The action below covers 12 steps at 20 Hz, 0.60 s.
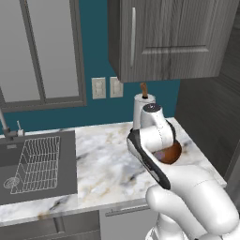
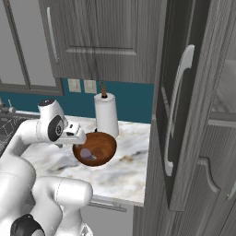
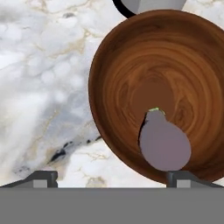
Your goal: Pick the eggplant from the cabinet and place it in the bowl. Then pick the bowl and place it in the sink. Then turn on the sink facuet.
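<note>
Inside bowl (image 3: 131,78): eggplant (image 3: 164,144), long axis up-down in hand view, green stem end pointing up. Gripper (image 3: 113,177) fingertips spread wide, holding nothing. No readable writing.

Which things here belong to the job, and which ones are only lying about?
Belong to the job:
small purple-grey eggplant
round glossy reddish-brown wooden bowl, holding the eggplant
dark grey sink with white wire rack
tall grey wood-grain cabinet
claw

Lying about:
white paper towel roll
wall sockets
</note>
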Motion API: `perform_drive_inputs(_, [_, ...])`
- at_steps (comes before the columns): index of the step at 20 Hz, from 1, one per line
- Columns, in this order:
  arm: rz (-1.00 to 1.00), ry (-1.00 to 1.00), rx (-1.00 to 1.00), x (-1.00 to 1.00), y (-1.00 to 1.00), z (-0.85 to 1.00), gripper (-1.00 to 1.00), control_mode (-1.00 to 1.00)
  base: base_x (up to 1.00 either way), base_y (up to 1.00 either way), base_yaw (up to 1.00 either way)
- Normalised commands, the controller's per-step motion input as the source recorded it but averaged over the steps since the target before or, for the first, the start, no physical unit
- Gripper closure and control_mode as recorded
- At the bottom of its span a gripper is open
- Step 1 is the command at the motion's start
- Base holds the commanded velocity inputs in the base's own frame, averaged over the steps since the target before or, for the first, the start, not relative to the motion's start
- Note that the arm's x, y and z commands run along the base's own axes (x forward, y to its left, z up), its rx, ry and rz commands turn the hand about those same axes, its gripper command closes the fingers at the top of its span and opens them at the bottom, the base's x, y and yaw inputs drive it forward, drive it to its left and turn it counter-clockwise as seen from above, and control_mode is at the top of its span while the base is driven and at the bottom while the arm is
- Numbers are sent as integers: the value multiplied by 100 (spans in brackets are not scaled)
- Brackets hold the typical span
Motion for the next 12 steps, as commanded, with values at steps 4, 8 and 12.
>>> perform_drive_inputs(4, [0,11,-8,32,-8,-20,-100,-100,0,0,0])
perform_drive_inputs(8, [0,9,-7,28,-11,-23,-100,-100,0,0,0])
perform_drive_inputs(12, [0,11,-8,13,0,-28,-100,-100,0,0,0])
